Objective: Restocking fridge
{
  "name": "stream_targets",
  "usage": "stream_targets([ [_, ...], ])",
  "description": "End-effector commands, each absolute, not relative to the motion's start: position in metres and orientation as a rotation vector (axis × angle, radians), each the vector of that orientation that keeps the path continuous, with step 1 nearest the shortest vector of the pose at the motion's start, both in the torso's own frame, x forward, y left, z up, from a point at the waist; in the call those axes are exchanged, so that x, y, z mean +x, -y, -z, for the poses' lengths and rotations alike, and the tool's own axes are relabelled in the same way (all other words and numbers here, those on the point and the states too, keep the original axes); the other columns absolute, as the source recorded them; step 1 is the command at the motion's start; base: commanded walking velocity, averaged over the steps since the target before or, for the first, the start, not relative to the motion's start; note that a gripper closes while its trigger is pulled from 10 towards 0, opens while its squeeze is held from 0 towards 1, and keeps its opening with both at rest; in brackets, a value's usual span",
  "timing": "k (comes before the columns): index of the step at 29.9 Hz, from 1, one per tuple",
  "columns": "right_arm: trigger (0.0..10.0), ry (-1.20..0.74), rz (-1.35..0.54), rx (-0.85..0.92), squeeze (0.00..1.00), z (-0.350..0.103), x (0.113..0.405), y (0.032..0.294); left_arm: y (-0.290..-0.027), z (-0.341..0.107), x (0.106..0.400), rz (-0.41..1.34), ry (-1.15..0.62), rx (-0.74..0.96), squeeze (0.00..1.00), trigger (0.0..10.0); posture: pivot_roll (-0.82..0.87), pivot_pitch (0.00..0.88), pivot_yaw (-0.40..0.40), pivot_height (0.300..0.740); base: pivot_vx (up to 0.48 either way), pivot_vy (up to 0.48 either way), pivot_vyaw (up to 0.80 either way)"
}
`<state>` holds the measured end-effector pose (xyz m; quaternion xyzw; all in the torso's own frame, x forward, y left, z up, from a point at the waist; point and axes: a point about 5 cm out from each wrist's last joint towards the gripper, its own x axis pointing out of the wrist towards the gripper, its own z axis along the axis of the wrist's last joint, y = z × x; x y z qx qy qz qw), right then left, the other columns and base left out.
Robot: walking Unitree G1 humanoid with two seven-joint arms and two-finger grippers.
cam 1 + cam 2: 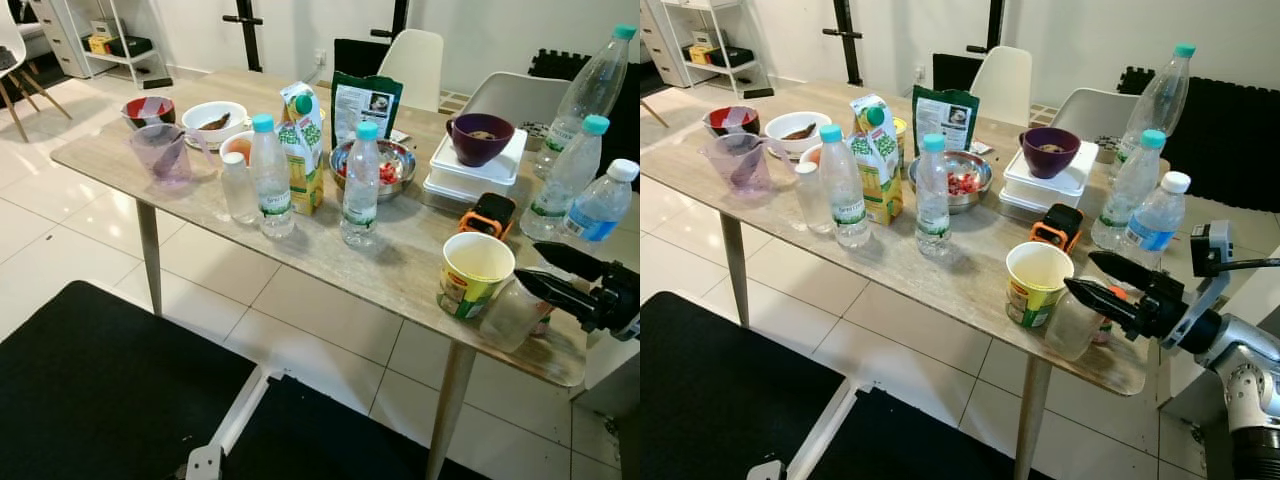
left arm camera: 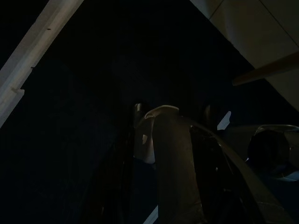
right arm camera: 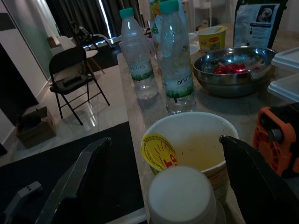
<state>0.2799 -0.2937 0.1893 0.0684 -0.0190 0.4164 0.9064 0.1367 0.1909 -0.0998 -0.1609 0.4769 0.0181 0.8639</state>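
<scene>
A small clear bottle with a white cap (image 1: 1072, 325) stands near the table's front right corner, touching a yellow-green paper cup (image 1: 1036, 284). My right gripper (image 1: 1081, 276) is open at that bottle, one black finger on each side of it, apart from it. From the right wrist, the white cap (image 3: 181, 193) sits low between the two fingers (image 3: 81, 179), with the cup (image 3: 189, 140) just behind. Further left stand two water bottles (image 1: 271, 176) (image 1: 361, 185) and a green-yellow juice carton (image 1: 303, 146). My left arm hangs idle over the dark mat (image 2: 70, 140).
A steel bowl of red pieces (image 1: 383, 168), a purple bowl (image 1: 479, 137) on white lidded boxes, an orange-black device (image 1: 487, 214) and three water bottles (image 1: 568, 180) crowd the right side. A purple jug (image 1: 162, 152) and bowls stand at the left. A black mat (image 1: 90, 380) lies below.
</scene>
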Motion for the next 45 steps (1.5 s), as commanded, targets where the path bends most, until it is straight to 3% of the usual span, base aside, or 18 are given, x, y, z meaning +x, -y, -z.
stream_targets([
  [1, 10.0, 0.013, -0.863, 0.107, 0.00, -0.190, 0.279, 0.292, -0.188, 0.102, 0.131, -0.029, -1.024, -0.343, 0.00, 10.0, -0.02, 0.071, 0.007, 0.740, 0.000, 0.000, 0.00],
  [33, 10.0, -0.065, -0.788, 0.069, 0.00, -0.177, 0.283, 0.289, -0.187, 0.102, 0.131, -0.022, -1.021, -0.345, 0.00, 10.0, -0.02, 0.076, 0.008, 0.740, 0.000, 0.000, 0.00],
  [34, 5.2, -0.064, -0.788, 0.069, 0.00, -0.177, 0.283, 0.289, -0.187, 0.102, 0.131, -0.022, -1.022, -0.345, 0.00, 10.0, -0.02, 0.076, 0.008, 0.740, 0.000, 0.000, 0.00],
  [36, 3.1, -0.064, -0.790, 0.068, 0.00, -0.177, 0.283, 0.289, -0.187, 0.102, 0.131, -0.023, -1.022, -0.345, 0.00, 10.0, -0.02, 0.076, 0.008, 0.740, 0.000, 0.000, 0.00],
  [37, 2.5, -0.065, -0.792, 0.068, 0.00, -0.177, 0.283, 0.289, -0.187, 0.102, 0.131, -0.023, -1.022, -0.345, 0.00, 10.0, -0.02, 0.075, 0.008, 0.740, 0.000, 0.000, 0.00],
  [39, 2.5, -0.065, -0.793, 0.068, 0.00, -0.177, 0.283, 0.289, -0.187, 0.102, 0.131, -0.023, -1.022, -0.345, 0.00, 10.0, -0.02, 0.075, 0.008, 0.740, 0.000, 0.000, 0.00],
  [40, 0.0, -0.069, -0.793, 0.064, 0.00, -0.177, 0.283, 0.289, -0.187, 0.102, 0.131, -0.024, -1.022, -0.345, 0.00, 10.0, -0.02, 0.075, 0.009, 0.740, 0.000, 0.000, 0.00],
  [45, 0.0, -0.103, -0.775, 0.037, 0.00, -0.173, 0.283, 0.291, -0.187, 0.102, 0.131, -0.022, -1.021, -0.345, 0.00, 10.0, -0.02, 0.075, 0.009, 0.740, 0.000, 0.000, 0.00],
])
